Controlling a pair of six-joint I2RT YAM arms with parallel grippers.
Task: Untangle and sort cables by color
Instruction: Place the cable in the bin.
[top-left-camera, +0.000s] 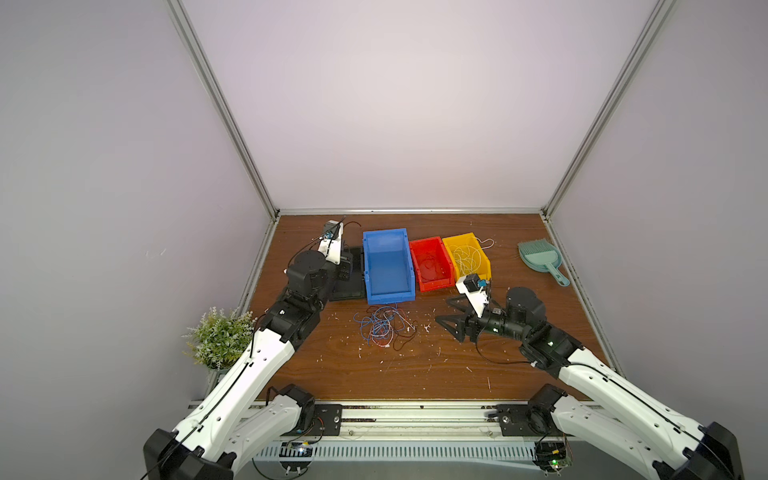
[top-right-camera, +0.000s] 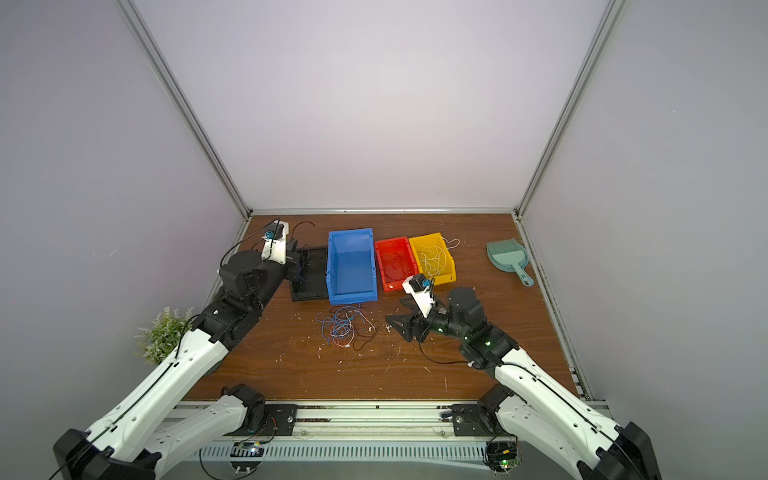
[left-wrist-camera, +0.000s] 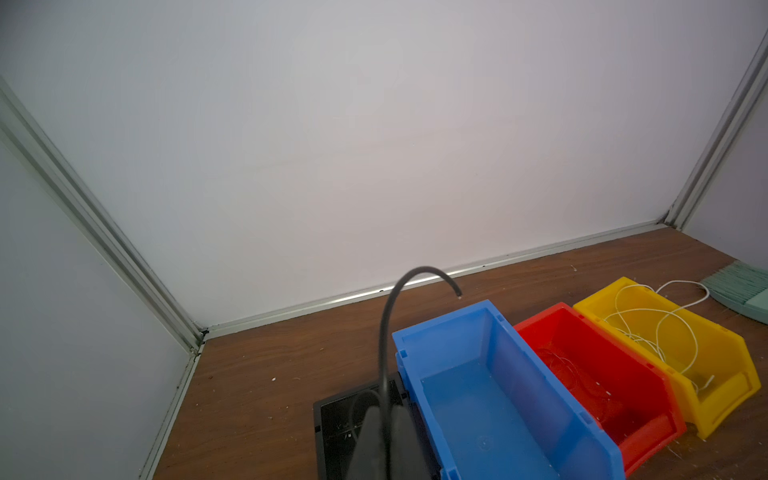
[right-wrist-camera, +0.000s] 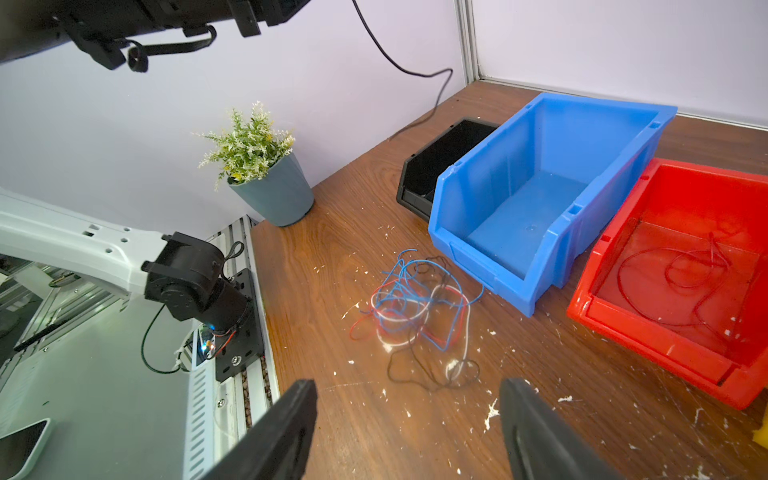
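Left pincer (left-wrist-camera: 386, 412) tight around black cable (left-wrist-camera: 382, 332)

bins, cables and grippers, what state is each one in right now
blue bin: upright, empty
red bin: holds red cables
yellow bin: holds white cables, one loop over its rim
black bin: contents unclear
cable pile: tangled on the table, mixed colours
left gripper: shut on black cable, above black bin
right gripper: open, empty
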